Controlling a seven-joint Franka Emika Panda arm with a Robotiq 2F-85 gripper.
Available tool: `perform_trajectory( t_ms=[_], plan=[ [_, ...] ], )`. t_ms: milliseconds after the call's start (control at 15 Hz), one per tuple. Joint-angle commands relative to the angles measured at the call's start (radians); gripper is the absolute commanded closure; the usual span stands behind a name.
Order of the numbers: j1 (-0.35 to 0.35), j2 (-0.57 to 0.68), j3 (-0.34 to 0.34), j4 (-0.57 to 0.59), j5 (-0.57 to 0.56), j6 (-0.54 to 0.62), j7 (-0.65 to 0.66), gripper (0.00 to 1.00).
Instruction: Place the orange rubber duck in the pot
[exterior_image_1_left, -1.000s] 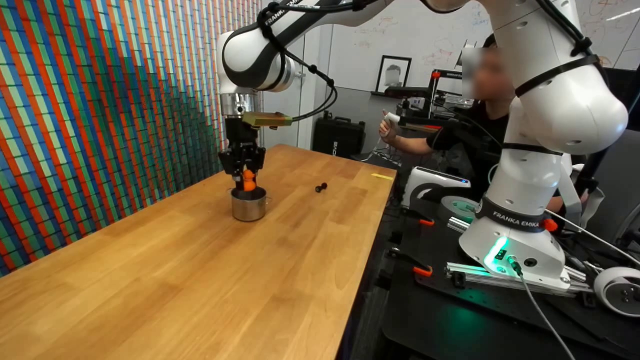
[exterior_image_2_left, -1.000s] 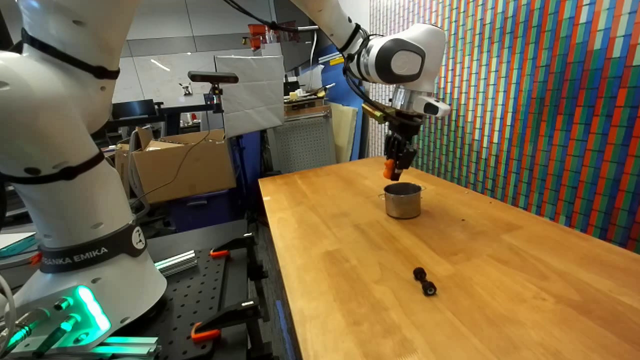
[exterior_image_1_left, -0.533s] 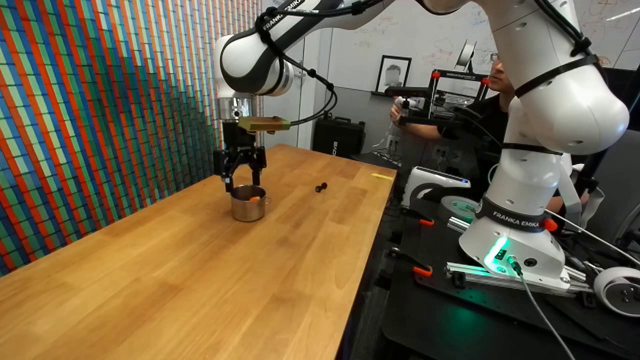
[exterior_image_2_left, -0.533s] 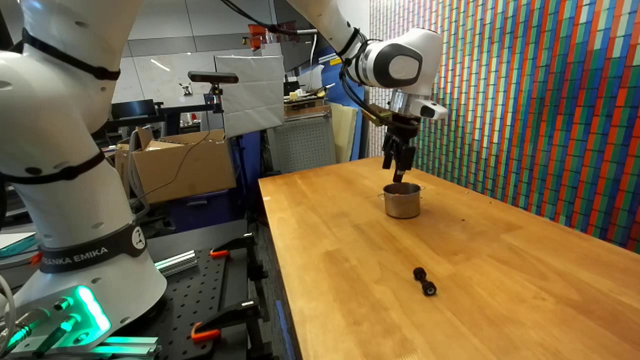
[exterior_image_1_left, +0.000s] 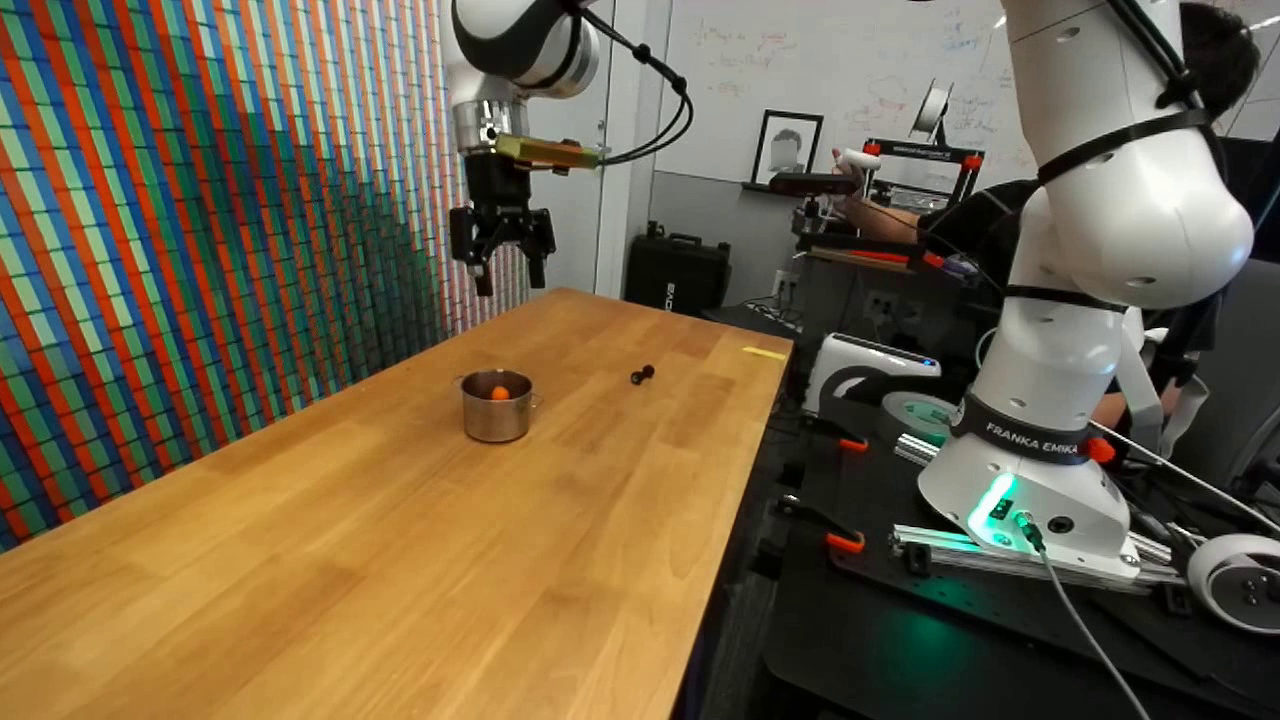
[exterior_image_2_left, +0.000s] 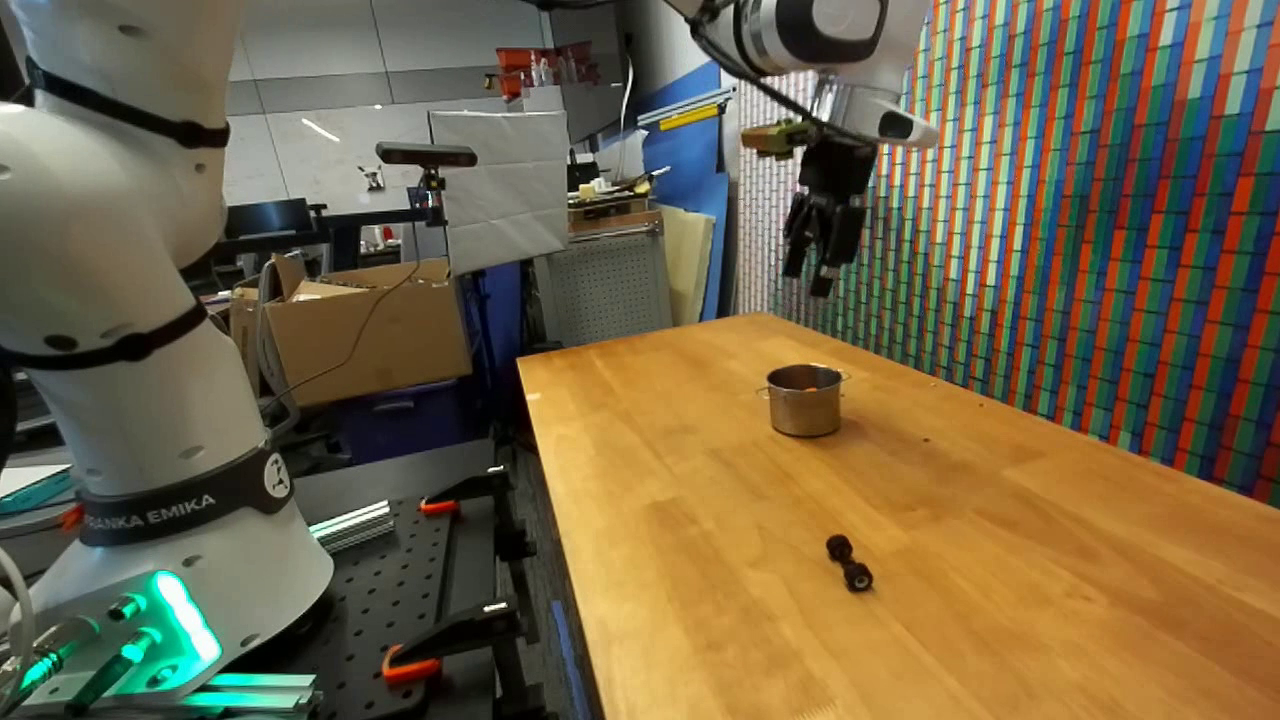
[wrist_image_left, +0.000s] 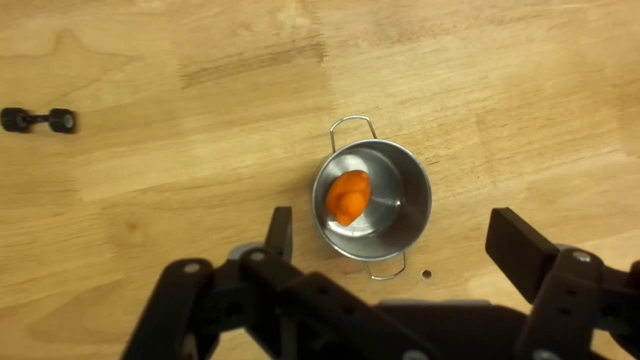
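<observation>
An orange rubber duck (wrist_image_left: 348, 197) rests in a round silvery metal pot (wrist_image_left: 407, 207), task seemingly finished, the black two-fingered tool (exterior_image_1_left: 511, 285) above spread wide, empty.

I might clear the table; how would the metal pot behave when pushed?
The metal pot looks stiff, being shiny and evenly round. Squat as it is, it would probably slide, not tip. The orange rubber duck inside might shift, having space beside it.

My big white robot arm (exterior_image_1_left: 1125, 215) reaches out, and its silver wrist (exterior_image_1_left: 487, 124) points down. I have my gripper (exterior_image_1_left: 511, 282) up in the air, its two black fingers (wrist_image_left: 520, 250) spread wide apart.
</observation>
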Motion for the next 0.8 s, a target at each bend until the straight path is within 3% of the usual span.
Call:
perform_trajectory(
  t_ms=[0,467,533,733],
  plan=[
    [-0.029,-0.073,-0.011,0.072,-0.021,-0.146,-0.055,0.00],
    [-0.053,-0.128,-0.013,0.214,-0.055,-0.286,-0.140,0.00],
    [-0.049,-0.126,-0.012,0.164,-0.041,-0.232,-0.110,0.00],
    [-0.049,-0.131,-0.012,0.190,-0.044,-0.257,-0.119,0.00]
  ],
)
